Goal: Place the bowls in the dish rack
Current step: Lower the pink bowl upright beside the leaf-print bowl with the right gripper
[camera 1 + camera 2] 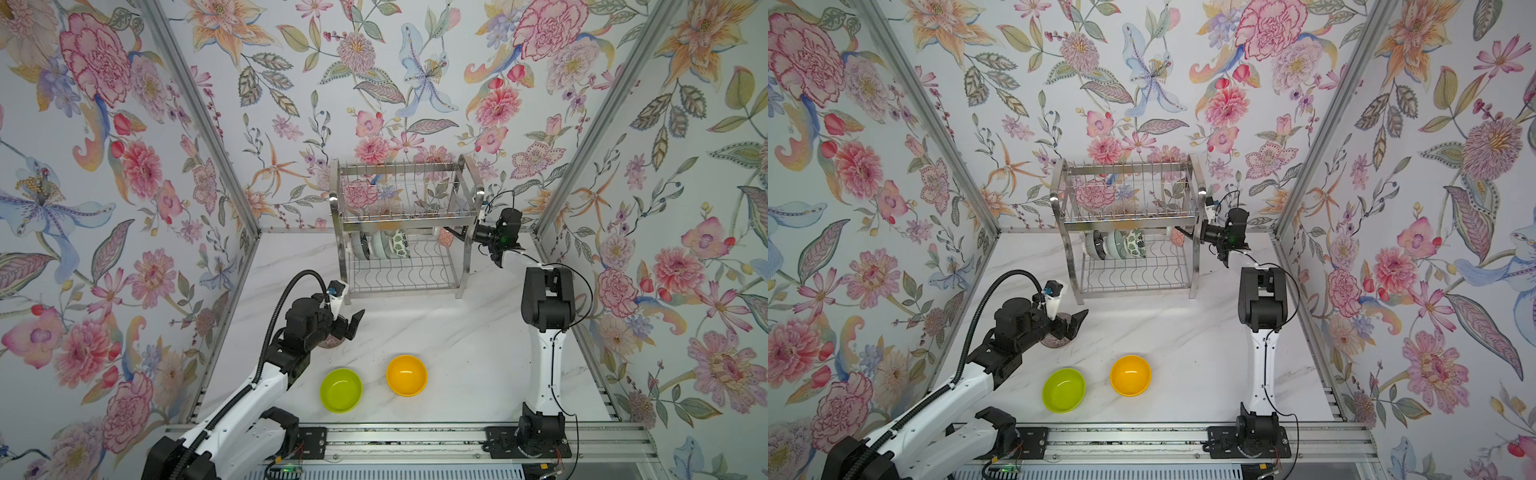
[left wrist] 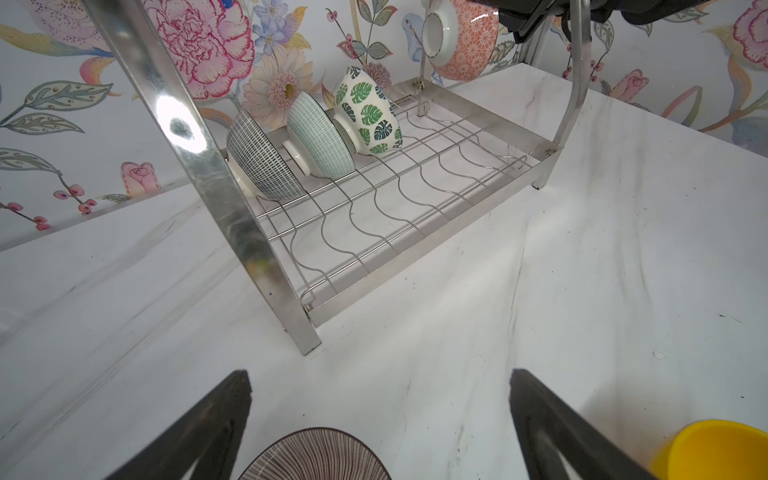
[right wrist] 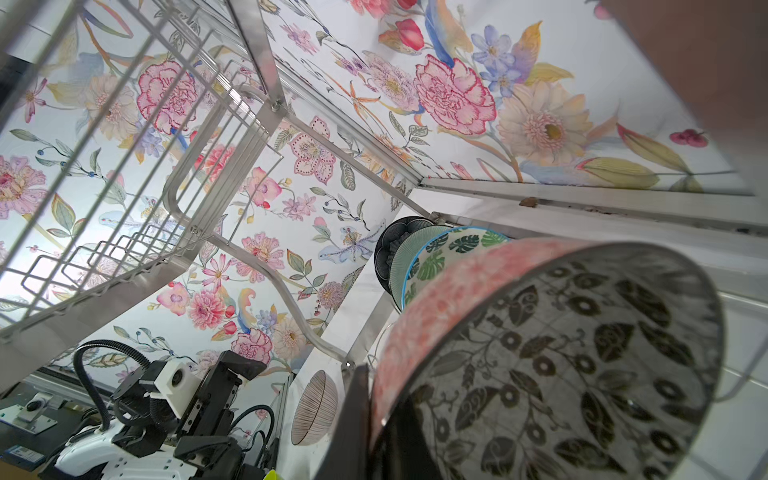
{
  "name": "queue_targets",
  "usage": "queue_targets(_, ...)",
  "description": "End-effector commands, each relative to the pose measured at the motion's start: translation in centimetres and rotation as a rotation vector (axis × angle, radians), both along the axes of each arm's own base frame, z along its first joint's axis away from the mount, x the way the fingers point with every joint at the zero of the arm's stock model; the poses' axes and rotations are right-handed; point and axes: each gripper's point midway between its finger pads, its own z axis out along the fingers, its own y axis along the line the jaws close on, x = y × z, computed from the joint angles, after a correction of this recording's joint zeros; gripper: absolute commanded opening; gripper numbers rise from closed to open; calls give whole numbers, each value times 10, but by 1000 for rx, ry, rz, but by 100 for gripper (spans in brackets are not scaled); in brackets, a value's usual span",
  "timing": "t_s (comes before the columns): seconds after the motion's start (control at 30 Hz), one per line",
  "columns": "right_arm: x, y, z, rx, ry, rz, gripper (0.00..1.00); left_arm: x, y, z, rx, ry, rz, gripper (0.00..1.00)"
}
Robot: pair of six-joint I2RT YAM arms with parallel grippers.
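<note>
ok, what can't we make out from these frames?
- Ribbed bowl: in both top views mostly under the left gripper; left wrist view cuts it off.
- Right gripper on the floral bowl: tiny in both top views, crossed by the dish rack post; blurred in right wrist view.
- Whether that bowl touches the rack: unclear.

surface: white marble tabletop (image 1: 465, 357) | surround: floral-print walls (image 1: 104, 187) | front edge: aluminium rail (image 1: 415, 434)
</note>
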Motion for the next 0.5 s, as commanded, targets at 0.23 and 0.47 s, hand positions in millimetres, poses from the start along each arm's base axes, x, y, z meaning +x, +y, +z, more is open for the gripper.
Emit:
queue_targets(0.23,0,13,-3,-7,-56,101,0,2,-4,13,-20,-18,-18,99)
queue_targets(0.47,-3,18,-5,-7,-63,134,0,3,-3,13,-17,-19,-8,99)
